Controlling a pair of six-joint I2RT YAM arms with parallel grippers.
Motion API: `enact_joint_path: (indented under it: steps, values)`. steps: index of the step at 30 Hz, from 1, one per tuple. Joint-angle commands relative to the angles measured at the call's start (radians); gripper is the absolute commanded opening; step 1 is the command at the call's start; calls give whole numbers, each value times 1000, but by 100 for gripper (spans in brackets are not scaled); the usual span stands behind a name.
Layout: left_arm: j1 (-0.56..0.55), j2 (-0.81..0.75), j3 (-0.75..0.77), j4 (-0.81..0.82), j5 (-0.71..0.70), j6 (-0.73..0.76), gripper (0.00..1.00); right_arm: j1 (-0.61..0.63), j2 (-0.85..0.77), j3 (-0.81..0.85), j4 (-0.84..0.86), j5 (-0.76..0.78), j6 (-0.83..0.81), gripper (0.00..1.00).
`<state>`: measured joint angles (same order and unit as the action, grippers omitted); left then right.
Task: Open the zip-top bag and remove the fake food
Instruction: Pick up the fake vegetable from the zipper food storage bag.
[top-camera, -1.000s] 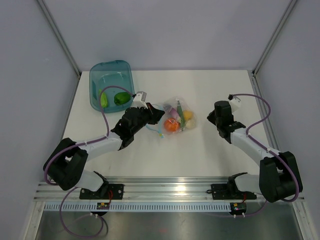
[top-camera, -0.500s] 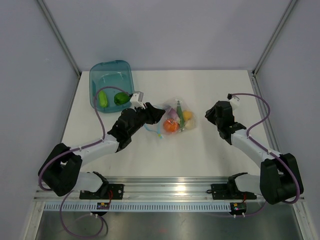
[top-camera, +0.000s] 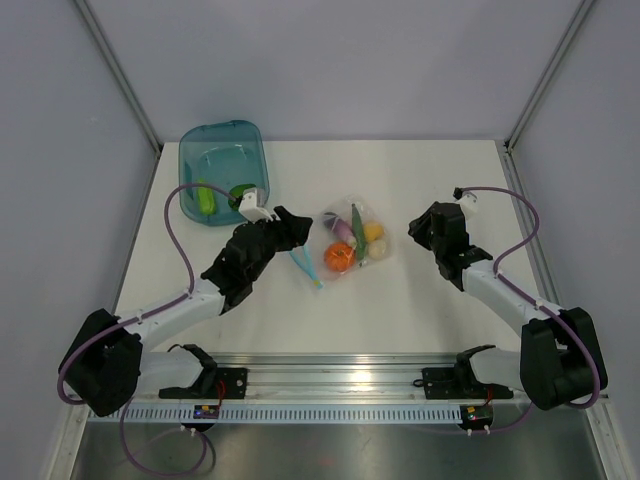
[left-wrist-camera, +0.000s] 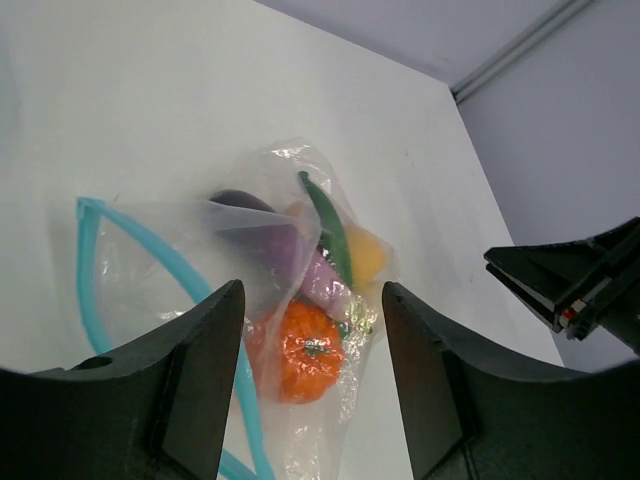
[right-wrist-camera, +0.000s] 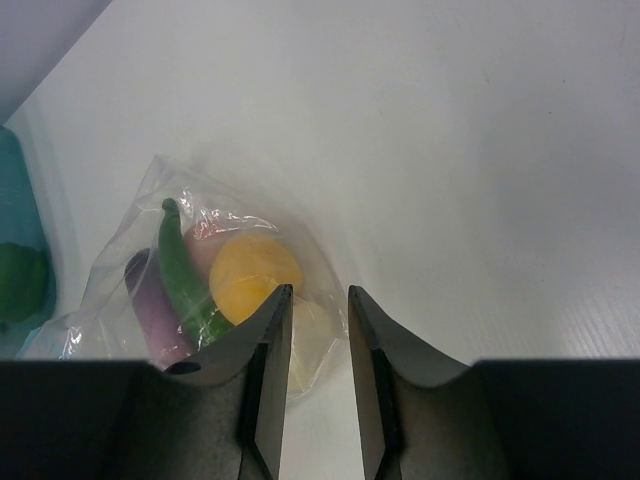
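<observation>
The zip-top bag (top-camera: 348, 240) lies mid-table, its teal zip strip (top-camera: 306, 266) spread open toward the left arm. Inside it are fake food pieces: an orange tomato (left-wrist-camera: 305, 345), purple eggplant (left-wrist-camera: 268, 238), green pod (left-wrist-camera: 328, 225), yellow lemon (right-wrist-camera: 255, 272) and white egg (right-wrist-camera: 312, 335). My left gripper (top-camera: 298, 226) is open just left of the bag's mouth, holding nothing. In its wrist view the tomato shows between the fingers (left-wrist-camera: 205, 375). My right gripper (top-camera: 414, 228) is open a narrow way at the bag's right end, its jaws clear of the egg corner.
A teal translucent tub (top-camera: 222, 160) stands at the back left and holds a green pepper (top-camera: 240, 194) and a green pod (top-camera: 203, 198). Frame posts and grey walls bound the table at the back corners. The right gripper's dark tip (left-wrist-camera: 575, 285) shows in the left wrist view.
My left gripper opened, let go of the bag's mouth and drew back left. The zip strip dropped onto the table. The right gripper opened a little and edged toward the bag.
</observation>
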<state>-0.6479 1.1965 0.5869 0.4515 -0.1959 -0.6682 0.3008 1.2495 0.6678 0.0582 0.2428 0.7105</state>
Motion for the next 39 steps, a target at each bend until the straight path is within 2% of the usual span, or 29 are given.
enact_joint_path:
  steps: [1,7,9,12,19,29,39]
  values:
    - [1,-44,-9,-80,-146,-68,60,-3,-27,-2,48,-10,-16,36]
    - [7,-38,-18,-233,-238,-200,50,-2,-12,3,54,-19,-16,37]
    - [13,-22,-22,-266,-232,-253,41,-2,-10,6,55,-23,-14,37]
    - [42,8,-35,-273,-209,-297,28,-3,-7,6,57,-27,-14,37]
    - [82,89,-48,-212,-111,-323,17,-3,-7,3,60,-36,-13,38]
    - [93,273,45,-90,64,-203,18,-2,21,12,78,-68,-16,38]
    - [94,340,83,6,113,-117,29,-2,100,35,100,-152,-29,38]
